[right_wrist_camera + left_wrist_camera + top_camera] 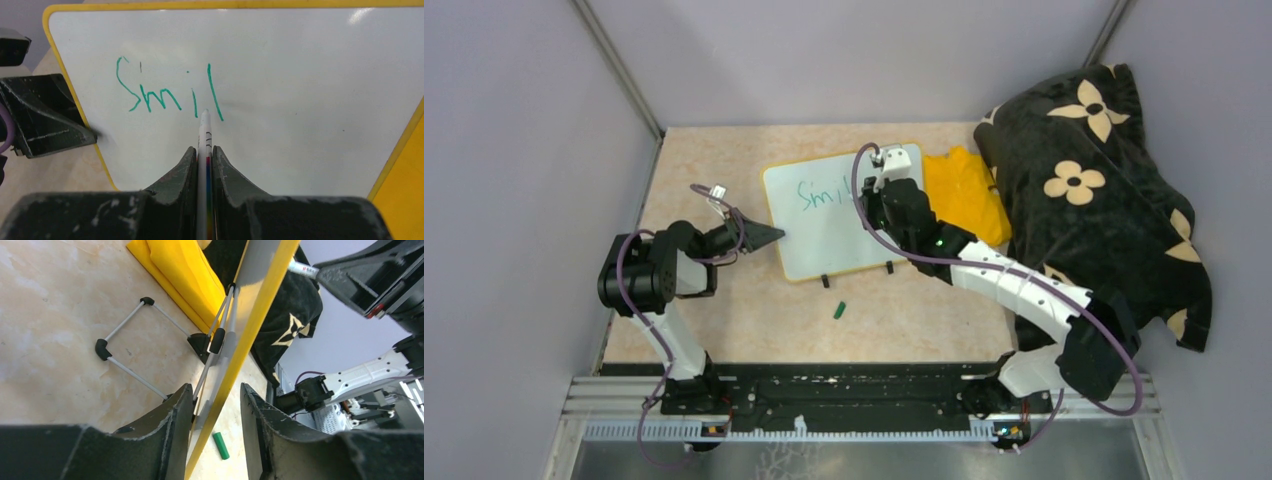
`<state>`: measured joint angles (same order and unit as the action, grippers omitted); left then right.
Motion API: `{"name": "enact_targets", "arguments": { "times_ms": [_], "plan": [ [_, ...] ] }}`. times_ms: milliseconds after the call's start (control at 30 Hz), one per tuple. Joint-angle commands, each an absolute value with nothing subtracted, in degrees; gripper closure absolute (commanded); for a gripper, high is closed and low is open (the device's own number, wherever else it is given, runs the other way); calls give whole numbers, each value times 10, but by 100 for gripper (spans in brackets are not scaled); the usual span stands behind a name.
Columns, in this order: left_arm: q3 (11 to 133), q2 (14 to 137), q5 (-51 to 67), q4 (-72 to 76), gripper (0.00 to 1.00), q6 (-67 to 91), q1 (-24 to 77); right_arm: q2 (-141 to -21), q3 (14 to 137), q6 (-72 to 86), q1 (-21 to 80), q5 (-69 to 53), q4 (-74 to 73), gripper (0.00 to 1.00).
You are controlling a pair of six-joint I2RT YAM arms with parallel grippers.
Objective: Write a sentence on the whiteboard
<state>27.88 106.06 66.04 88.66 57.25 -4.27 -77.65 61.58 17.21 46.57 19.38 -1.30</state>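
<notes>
Currently the right arm stretches forward, the right tool (204, 160) clamped on a marker (205, 131) whose tip is just off the whiteboard (310, 100), in front of green lettering (150, 95) reading "Smil". The left arm bends sideways, the left tool (216, 390) with jaws apart astride the board's edge. The board stands tilted mid-surface (724, 320).

Bright even light, soft faint shadows, small glare patch high on the whiteboard (310, 90), wrist-view foregrounds slightly blurred.
</notes>
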Motion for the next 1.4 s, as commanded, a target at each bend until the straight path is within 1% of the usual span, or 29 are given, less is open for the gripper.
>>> {"name": "enact_targets", "arguments": {
  "times_ms": [0,233,367,500,667,800,933,1033,1133,1367],
  "plan": [
    [298,1067,663,1026,52,617,-44,-733,598,180,461,179,18,100],
    [311,1072,673,1026,46,660,-44,-710,587,182,461,155,19,100],
    [310,1071,680,1026,42,656,-44,-705,588,181,460,147,20,100],
    [296,1062,676,1027,47,595,-44,-701,585,179,460,142,23,100],
    [285,1054,674,1027,52,555,-45,-692,575,177,460,138,31,100],
    [289,1045,682,1026,52,530,-44,-685,569,179,460,129,39,100],
    [318,1066,695,1026,53,528,-37,-673,565,179,461,127,39,100],
    [322,1074,703,1027,57,499,-34,-661,557,175,460,128,43,100],
    [320,1070,709,1027,65,472,-34,-656,553,174,460,125,44,100],
    [301,1053,702,1027,96,422,-36,-646,549,171,461,127,44,100]
  ]
}}
